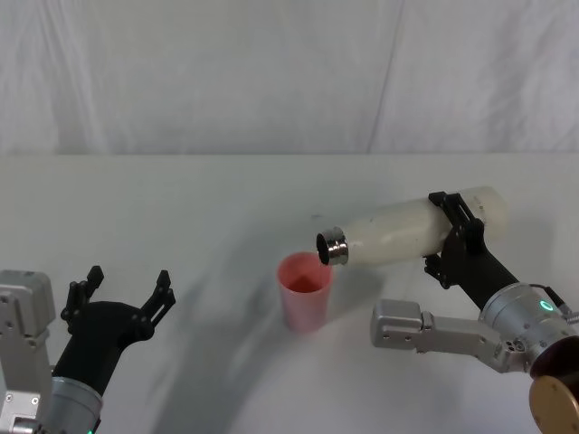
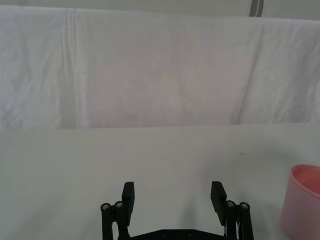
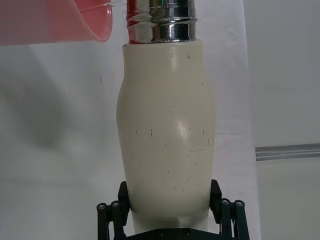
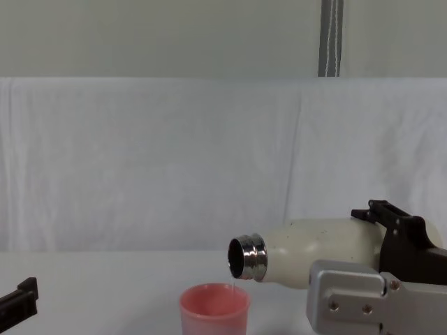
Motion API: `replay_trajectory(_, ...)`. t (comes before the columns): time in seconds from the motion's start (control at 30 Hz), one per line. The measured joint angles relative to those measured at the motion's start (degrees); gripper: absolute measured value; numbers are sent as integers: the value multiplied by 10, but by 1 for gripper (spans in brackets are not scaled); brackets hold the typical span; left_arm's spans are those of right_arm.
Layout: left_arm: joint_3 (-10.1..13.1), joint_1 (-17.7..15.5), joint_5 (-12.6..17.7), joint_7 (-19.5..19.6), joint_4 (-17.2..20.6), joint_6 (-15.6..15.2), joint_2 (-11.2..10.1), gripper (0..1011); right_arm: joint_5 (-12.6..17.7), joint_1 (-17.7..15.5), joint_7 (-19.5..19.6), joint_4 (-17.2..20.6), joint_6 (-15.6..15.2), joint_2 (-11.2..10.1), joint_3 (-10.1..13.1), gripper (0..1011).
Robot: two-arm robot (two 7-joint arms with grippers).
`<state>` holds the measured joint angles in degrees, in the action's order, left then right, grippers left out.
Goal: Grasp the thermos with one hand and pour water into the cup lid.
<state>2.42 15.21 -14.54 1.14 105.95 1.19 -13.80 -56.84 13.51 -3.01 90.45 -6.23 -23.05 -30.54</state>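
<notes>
My right gripper (image 1: 455, 237) clenched thermos (image 1: 412, 231), tipped, steel mouth over cup lid (image 1: 304, 291) mid-table (image 1: 181, 208). My left gripper (image 1: 127, 291) released, near front-left edge, open room around.

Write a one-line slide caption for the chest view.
Right gripper tips the thermos over the cup lid.
</notes>
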Motion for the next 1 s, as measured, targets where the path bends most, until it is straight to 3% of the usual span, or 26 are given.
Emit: replay_trajectory(1.0,0,0,0,0,0,0,0,1001,-4,1,-1,2,0,-2,-1,957)
